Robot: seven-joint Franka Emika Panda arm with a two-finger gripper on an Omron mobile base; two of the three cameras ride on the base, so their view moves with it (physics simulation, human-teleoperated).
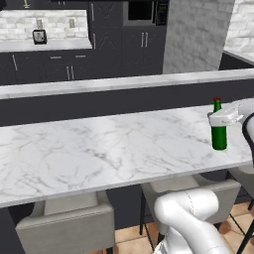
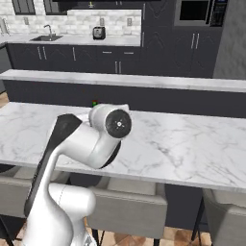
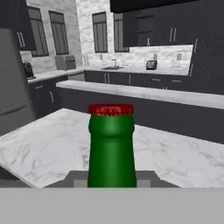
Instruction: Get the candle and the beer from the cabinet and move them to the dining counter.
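Lighting, as you see it: even, bright, no single source. Table [image 1: 99, 149] marble evenly lit, no glare. Shadows: faint, dark only under the table's near edge. Sharpness: soft rendered blur throughout; far cabinets [image 2: 115, 60] dim, low in detail.

Kitchen behind the bar
Beige stools [image 1: 69, 225] below; toaster [image 2: 99, 32] near sink [image 2: 46, 37]; microwave [image 2: 199, 12] among black cabinets.
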